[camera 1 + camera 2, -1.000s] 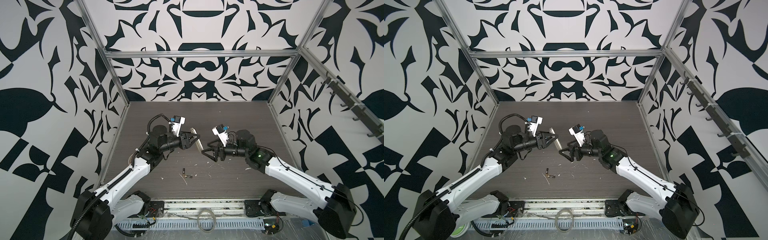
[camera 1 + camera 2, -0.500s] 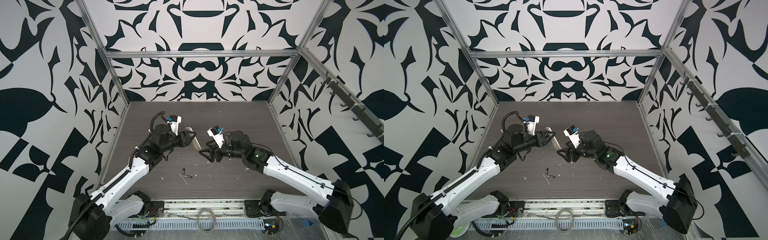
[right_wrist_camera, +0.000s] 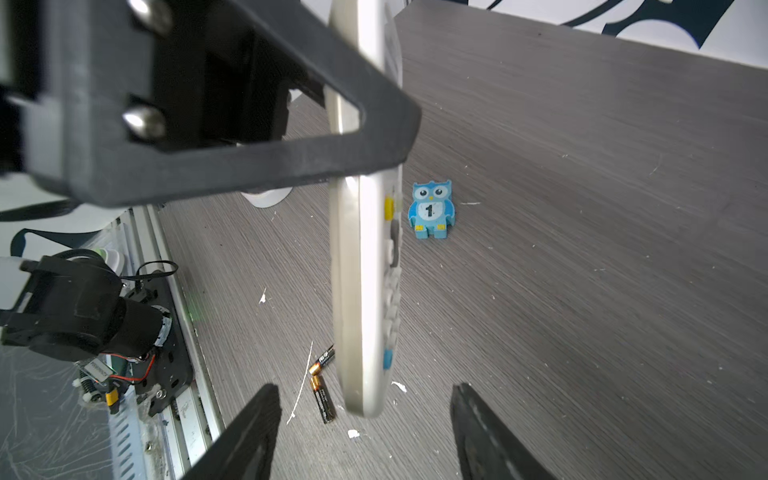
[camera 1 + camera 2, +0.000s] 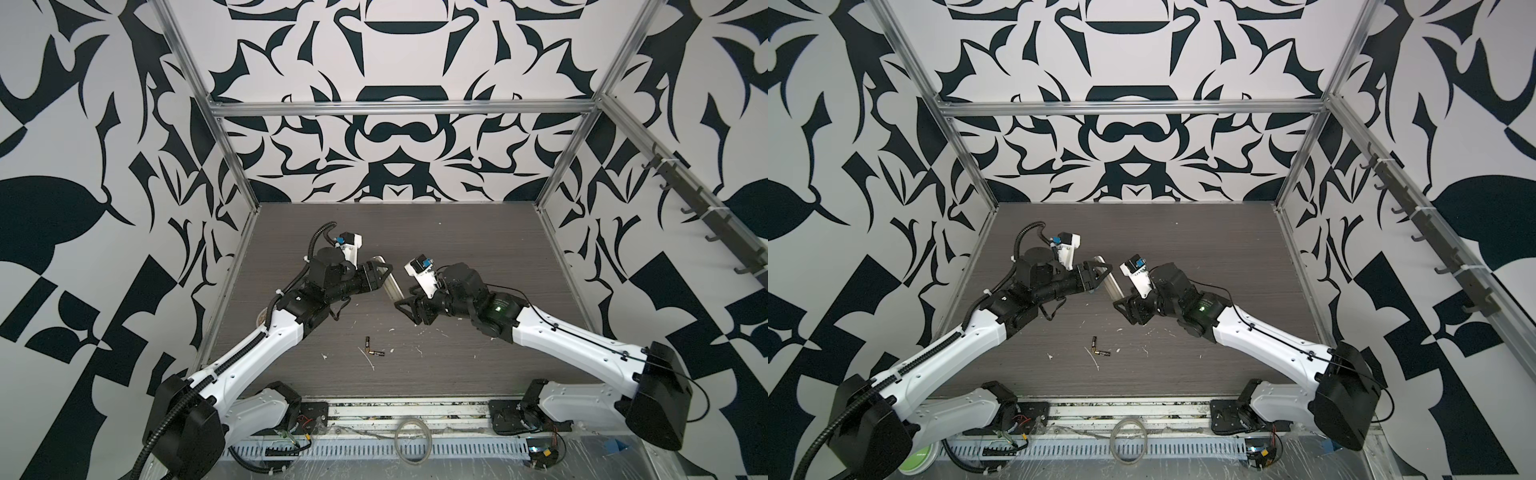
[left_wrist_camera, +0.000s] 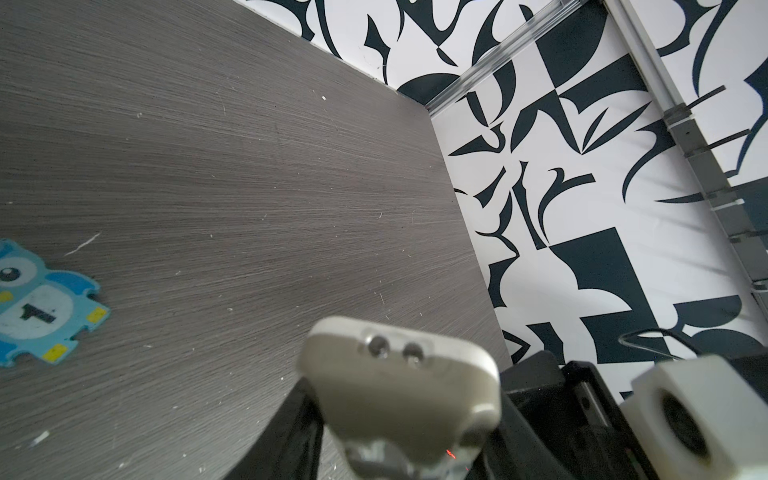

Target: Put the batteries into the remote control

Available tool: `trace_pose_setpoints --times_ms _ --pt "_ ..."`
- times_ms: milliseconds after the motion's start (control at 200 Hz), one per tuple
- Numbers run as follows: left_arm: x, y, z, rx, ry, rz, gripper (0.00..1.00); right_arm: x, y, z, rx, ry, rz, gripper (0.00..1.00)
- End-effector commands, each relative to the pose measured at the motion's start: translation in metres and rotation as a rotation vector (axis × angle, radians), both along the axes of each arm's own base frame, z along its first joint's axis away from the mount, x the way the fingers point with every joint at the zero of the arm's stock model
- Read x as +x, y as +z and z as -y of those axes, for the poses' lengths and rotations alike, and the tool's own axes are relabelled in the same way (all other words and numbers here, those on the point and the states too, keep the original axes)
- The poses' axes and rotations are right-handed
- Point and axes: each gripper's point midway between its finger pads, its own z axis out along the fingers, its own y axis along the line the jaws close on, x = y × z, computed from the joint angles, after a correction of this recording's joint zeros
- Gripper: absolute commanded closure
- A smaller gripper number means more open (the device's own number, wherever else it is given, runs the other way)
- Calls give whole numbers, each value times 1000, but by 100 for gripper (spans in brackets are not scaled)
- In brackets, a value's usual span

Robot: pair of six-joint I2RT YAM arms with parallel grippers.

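Both top views: left gripper (image 4: pixel 380 272) clamped on long slim white plastic remote control (image 4: pixel 392 288), held in the air at centre; two dark gold-ended cylindrical batteries (image 4: pixel 371 348) lie nearer. Left wrist: blue owl-shaped figure (image 5: pixel 37 307) marked "1". Right wrist: right gripper (image 3: pixel 365 386) spread wide, straddling the remote's end, gripping nothing; battery print unreadable.

The remote control (image 3: pixel 363 270) hides perhaps half of one of the batteries (image 3: pixel 323 359); the owl figure (image 5: pixel 41 307) is edge-cropped.
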Motion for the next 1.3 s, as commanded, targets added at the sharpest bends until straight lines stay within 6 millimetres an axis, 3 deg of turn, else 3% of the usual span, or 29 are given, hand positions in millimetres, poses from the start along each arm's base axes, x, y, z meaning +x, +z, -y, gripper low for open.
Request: trace_pose_setpoints --times_ms 0,820,1115,1295 --pt "0 9 -1 -35 17 10 95 7 22 -9 34 1 67 33" --pt "5 -3 0 -46 43 -34 97 10 4 -20 -40 15 100 43" --pt "6 -6 1 -41 44 -44 98 17 17 -25 -13 -6 140 45" --pt "4 -4 2 -47 39 -46 98 21 25 -29 4 -13 153 51"
